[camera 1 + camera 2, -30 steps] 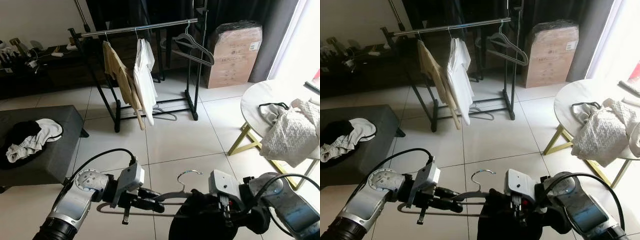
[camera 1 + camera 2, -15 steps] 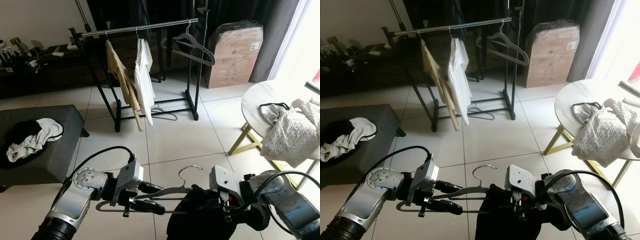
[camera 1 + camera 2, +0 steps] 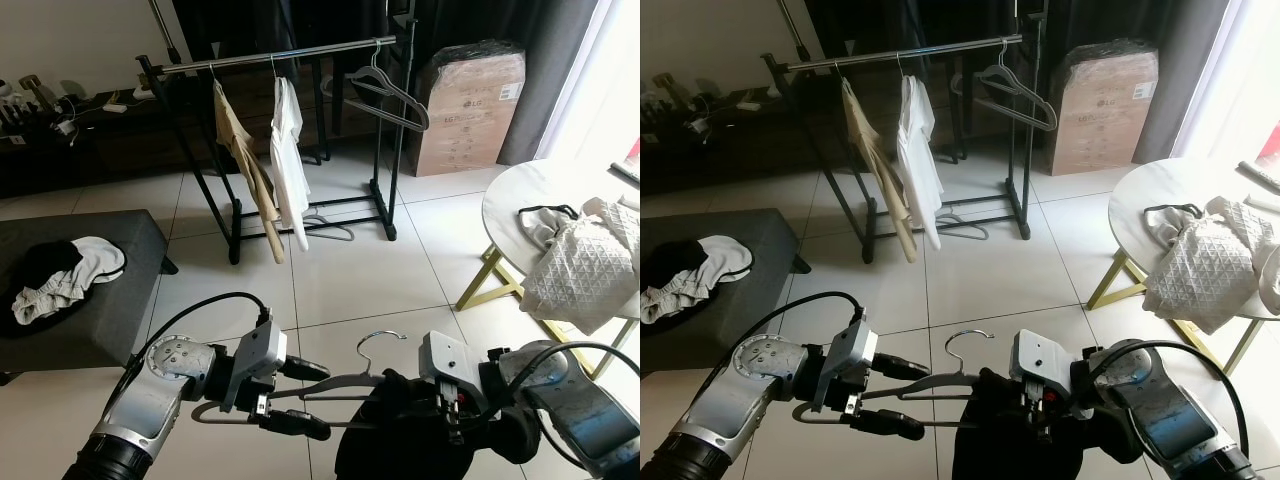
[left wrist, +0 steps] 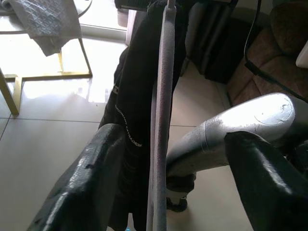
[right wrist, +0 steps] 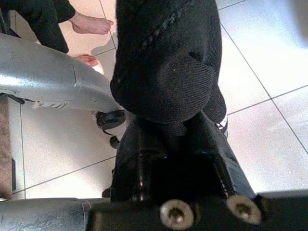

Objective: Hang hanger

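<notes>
L gripper [image 3: 303, 396]: fingers spread wide, one above and one below the hanger's [image 3: 345, 382] left arm, not pinching it. Hanger is thin, grey, w/ a silver hook pointing up, held low in front of the robot over the tiles. A black garment [image 3: 405, 440] is draped on its right half. R gripper [image 5: 169, 126] is pinched on that garment. Rack [image 3: 290, 52] stands well apart at the back, w/ a tan and a white shirt [image 3: 287, 145] and an empty hanger.

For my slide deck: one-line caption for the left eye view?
Left gripper open around a grey hanger carrying a black garment gripped by the right gripper, clothes rack ahead.
</notes>
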Controlling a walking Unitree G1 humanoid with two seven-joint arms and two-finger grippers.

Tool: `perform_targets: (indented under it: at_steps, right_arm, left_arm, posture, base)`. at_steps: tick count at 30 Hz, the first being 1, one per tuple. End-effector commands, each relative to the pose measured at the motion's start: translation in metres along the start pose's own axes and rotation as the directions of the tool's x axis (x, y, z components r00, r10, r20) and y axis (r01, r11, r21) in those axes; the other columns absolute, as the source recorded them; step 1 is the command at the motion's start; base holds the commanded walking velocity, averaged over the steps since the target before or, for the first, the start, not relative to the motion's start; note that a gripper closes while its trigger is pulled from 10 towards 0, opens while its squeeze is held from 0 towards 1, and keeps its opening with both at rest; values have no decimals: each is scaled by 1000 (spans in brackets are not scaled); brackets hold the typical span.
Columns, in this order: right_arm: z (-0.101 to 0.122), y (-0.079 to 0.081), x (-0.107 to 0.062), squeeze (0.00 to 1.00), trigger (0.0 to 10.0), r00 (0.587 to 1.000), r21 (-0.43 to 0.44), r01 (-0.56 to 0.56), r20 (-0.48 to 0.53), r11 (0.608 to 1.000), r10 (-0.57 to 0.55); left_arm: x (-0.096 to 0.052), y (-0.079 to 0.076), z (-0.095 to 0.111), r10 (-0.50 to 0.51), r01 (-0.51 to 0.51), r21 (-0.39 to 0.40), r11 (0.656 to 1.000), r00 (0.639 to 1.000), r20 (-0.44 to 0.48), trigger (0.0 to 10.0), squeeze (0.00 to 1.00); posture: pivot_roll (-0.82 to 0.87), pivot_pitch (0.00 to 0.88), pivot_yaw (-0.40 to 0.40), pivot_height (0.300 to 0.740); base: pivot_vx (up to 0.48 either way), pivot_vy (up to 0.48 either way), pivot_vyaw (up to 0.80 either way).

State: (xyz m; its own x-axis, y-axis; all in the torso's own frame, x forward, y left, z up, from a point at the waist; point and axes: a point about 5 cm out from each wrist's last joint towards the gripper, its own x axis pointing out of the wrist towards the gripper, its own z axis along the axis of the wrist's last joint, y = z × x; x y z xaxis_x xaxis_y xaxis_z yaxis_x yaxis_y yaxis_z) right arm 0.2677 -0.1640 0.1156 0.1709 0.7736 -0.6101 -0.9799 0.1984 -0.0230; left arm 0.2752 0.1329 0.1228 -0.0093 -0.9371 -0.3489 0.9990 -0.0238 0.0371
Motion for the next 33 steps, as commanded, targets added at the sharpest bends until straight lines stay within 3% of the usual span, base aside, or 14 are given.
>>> perform_targets:
  at_steps: [1, 3, 9, 13, 16, 18, 19, 21, 22, 23, 26, 27, 29, 33]
  right_arm:
    - [1, 0, 3, 0, 0, 1000, -8, 13, 14, 1000, -13]
    - [-11, 8, 12, 0, 0, 999, 2, -18, -33, 1000, 18]
    - [-17, 18, 17, 0, 0, 995, -3, -74, -66, 997, 74]
    - [-17, 16, 18, 0, 0, 997, 2, -55, -56, 998, 55]
    - [-17, 10, 17, 0, 0, 998, 5, 2, -56, 1000, -2]
    - [-18, 1, 16, 0, 0, 995, 20, 90, -54, 996, -89]
    - [-18, -6, 16, 0, 0, 986, 47, 160, -44, 986, -158]
    - [-19, -11, 14, 0, 0, 975, 66, 220, -51, 973, -217]
    - [-20, -15, 13, 0, 0, 963, 91, 269, -54, 959, -265]
    - [-20, -19, 11, 0, 0, 946, 123, 325, -57, 938, -320]
    - [-19, -21, 9, 0, 0, 932, 145, 361, -49, 921, -358]
    - [-15, -22, 6, 0, 0, 925, 162, 379, -26, 911, -380]
    - [-11, -23, 3, 0, 0, 913, 165, 405, -12, 899, -408]
    - [1, -24, -2, 0, 0, 900, 156, 426, 23, 891, -435]
  left_arm:
    - [-15, -3, 9, 29, -29, 3, 1000, 999, 15, 10000, 1000]
    - [-25, -6, 18, 58, -59, 16, 998, 998, 36, 10000, 1000]
    - [-20, -7, 22, 55, -58, 38, 998, 997, 63, 10000, 1000]
    - [-20, -5, 24, 78, -81, 50, 995, 995, 62, 10000, 1000]
    - [-24, 1, 28, 168, -173, 62, 983, 983, 76, 10000, 1000]
    - [-30, 12, 30, 304, -310, 53, 949, 947, 107, 10000, 1000]
    - [-37, 24, 31, 452, -465, 70, 883, 880, 145, 10000, 1000]
    - [-42, 28, 28, 526, -536, 15, 844, 833, 171, 10000, 980]
    - [-46, 31, 26, 600, -609, -16, 793, 778, 185, 10000, 94]
    - [-50, 32, 23, 673, -674, -73, 735, 714, 193, 10000, 67]
    - [-50, 27, 18, 685, -672, -138, 728, 702, 193, 10000, 0]
    - [-53, 23, 8, 729, -700, -206, 684, 664, 164, 10000, 0]
    - [-55, 20, -4, 772, -733, -251, 633, 624, 123, 10000, 0]
    - [-58, 17, -17, 810, -760, -301, 576, 581, 84, 10000, 0]
  posture:
    - [-147, 126, 68, 740]
    - [-147, 126, 68, 740]
    - [-146, 127, 69, 740]
    - [-148, 131, 70, 740]
    - [-147, 134, 69, 740]
    - [-142, 139, 70, 740]
    - [-138, 145, 70, 740]
    - [-134, 149, 69, 740]
    - [-137, 154, 69, 740]
    - [-136, 159, 68, 740]
    - [-135, 166, 68, 740]
    - [-133, 169, 68, 740]
    - [-131, 171, 67, 740]
    - [-133, 181, 67, 740]
  base:
    - [0, 0, 0]
    - [0, 0, 0]
    - [0, 0, 0]
    - [0, 0, 0]
    - [0, 0, 0]
    - [0, 0, 0]
    - [0, 0, 0]
    - [0, 0, 0]
    - [0, 0, 0]
    - [0, 0, 0]
    - [0, 0, 0]
    - [0, 0, 0]
    - [0, 0, 0]
    - [0, 0, 0]
